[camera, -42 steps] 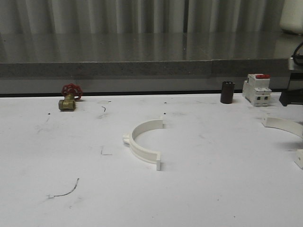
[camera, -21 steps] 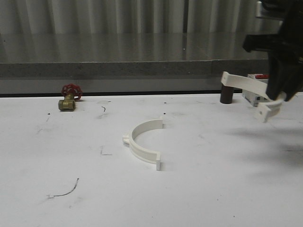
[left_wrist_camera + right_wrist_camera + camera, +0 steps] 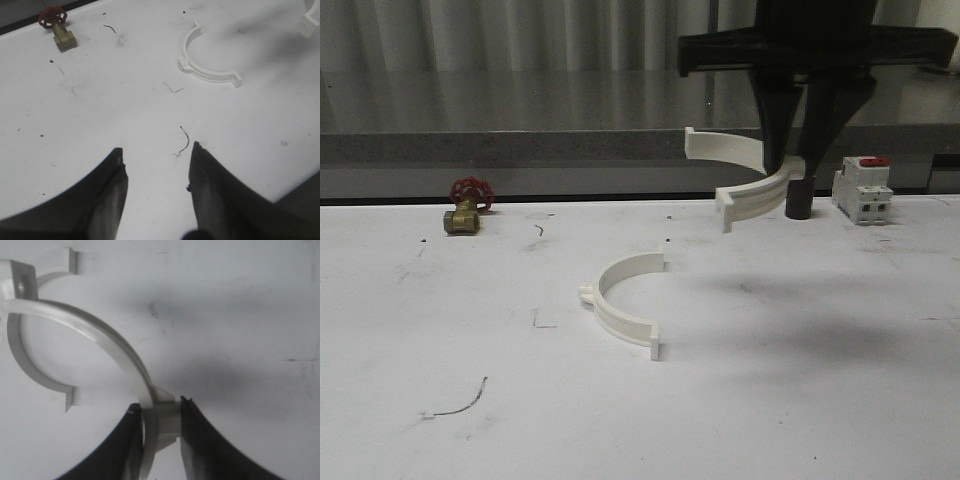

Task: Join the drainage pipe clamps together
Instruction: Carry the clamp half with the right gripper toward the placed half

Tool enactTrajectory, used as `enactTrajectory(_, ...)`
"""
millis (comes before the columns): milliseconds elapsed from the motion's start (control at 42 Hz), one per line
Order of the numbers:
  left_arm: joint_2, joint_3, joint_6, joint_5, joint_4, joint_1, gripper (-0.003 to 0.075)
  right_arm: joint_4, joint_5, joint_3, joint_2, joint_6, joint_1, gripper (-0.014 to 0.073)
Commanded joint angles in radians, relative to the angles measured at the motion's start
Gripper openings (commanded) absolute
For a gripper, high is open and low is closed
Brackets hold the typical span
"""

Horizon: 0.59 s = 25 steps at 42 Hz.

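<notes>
held clamp [image 3: 745,175], opening leftward

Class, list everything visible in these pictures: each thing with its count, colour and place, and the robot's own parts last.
Clamp halves: 2, white; one flat on the table centre, one held in the air above and right of it.
Valve: 1, brass with red handwheel, far left.
Cylinder: 1, dark, far right.
Breaker: 1, white with red switch, right of the cylinder.
Table: 1, white, scuffed.
Right gripper: black, shut on the raised half.
Left gripper: black, open above the table.
</notes>
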<state>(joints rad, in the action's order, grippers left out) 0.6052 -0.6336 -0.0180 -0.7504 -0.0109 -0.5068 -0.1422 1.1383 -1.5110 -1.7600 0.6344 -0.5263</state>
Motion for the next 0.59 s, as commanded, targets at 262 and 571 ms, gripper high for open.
enactTrajectory(262,-0.001,-0.027,0.002,0.067,0.002,0.002,0.0294,-0.007,-0.063,-0.062,-0.072,0.061,-0.002,0.0163)
enactTrajectory(571,-0.001,-0.027,0.002,0.067,0.002,0.002,0.0294,-0.001,-0.094,-0.062,-0.13,0.061,-0.002,0.0163)
